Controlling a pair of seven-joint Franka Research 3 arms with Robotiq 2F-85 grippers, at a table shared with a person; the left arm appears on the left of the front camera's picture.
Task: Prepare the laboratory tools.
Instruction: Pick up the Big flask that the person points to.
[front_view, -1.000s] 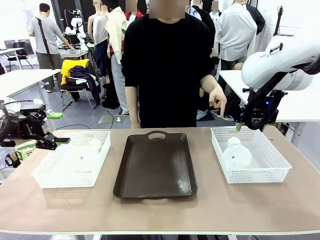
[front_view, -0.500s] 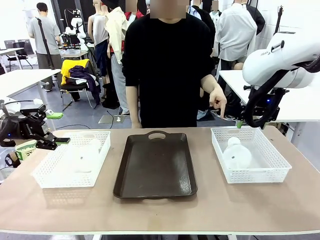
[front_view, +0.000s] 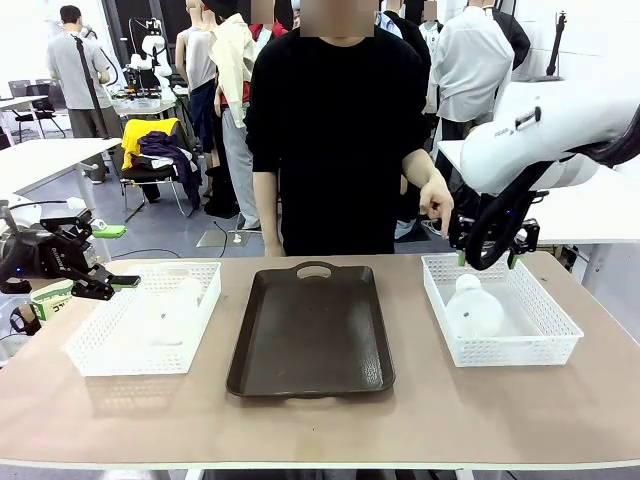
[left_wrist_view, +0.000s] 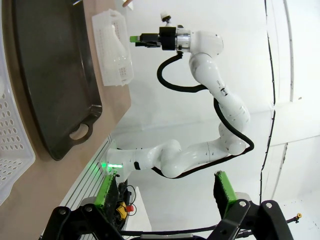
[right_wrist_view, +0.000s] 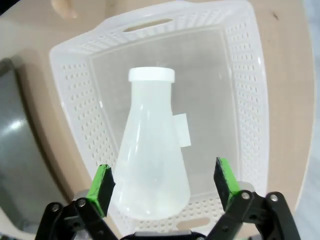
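Right wrist view: your right tool (right_wrist_view: 162, 175) hangs wide open over the flask (right_wrist_view: 150, 145), which lies in the white basket (right_wrist_view: 240, 75). It looks light, smooth and slippery, so pinch its thin neck gently. Your left tool (left_wrist_view: 164, 190) is open too.

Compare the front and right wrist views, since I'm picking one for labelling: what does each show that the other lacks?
Front, not wrist: the person, the left basket, the left gripper. Wrist, not front: a pale rectangular patch on the flask. Both: that flask lying in the right basket, the tray, the open right gripper.
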